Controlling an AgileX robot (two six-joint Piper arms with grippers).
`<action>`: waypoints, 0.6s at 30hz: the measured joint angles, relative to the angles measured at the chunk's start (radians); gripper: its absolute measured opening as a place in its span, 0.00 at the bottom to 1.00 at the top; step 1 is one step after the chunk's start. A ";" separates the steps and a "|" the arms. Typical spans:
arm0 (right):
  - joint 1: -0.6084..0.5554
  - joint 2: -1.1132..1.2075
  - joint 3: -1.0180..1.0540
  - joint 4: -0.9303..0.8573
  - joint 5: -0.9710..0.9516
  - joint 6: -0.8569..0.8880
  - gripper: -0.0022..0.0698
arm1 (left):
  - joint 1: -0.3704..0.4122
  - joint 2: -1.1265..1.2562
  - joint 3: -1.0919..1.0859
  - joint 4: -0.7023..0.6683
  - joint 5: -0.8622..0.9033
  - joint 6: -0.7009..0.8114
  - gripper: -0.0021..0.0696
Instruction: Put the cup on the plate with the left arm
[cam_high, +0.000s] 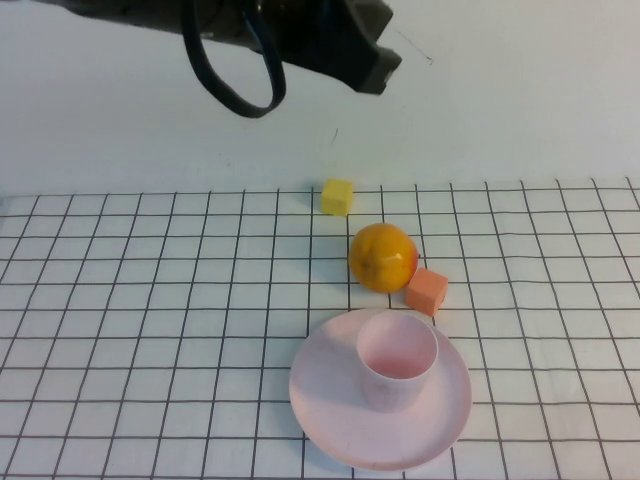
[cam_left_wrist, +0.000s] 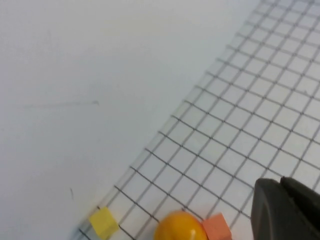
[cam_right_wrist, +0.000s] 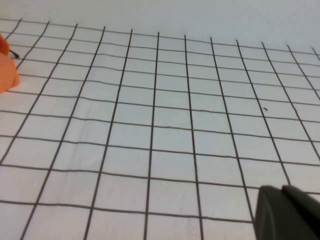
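Observation:
The pale pink cup (cam_high: 398, 360) stands upright on the round pale pink plate (cam_high: 330, 410), near the table's front. Nothing holds it. My left arm hangs high above the table's far side, its black cables looping down, and its gripper (cam_high: 372, 66) is well clear of the cup. In the left wrist view the left gripper (cam_left_wrist: 280, 181) is shut with nothing in it, its two dark fingers pressed together. My right gripper (cam_right_wrist: 281, 188) is outside the high view; in its own wrist view it is shut and empty over bare grid cloth.
An orange fruit (cam_high: 383, 257) sits just behind the plate, with an orange cube (cam_high: 427, 291) touching its right side. A yellow cube (cam_high: 337, 196) lies farther back at the cloth's edge. The black-gridded white cloth (cam_high: 150, 320) covers the table.

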 joint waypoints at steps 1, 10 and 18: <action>0.000 0.000 0.000 0.000 0.000 0.000 0.03 | 0.000 -0.008 0.006 0.000 -0.032 0.000 0.03; 0.000 0.000 0.000 0.000 0.000 0.000 0.03 | 0.051 -0.019 0.019 -0.012 -0.073 -0.055 0.03; 0.000 0.000 0.000 0.000 0.000 0.000 0.03 | 0.072 -0.091 0.159 -0.008 -0.184 -0.068 0.03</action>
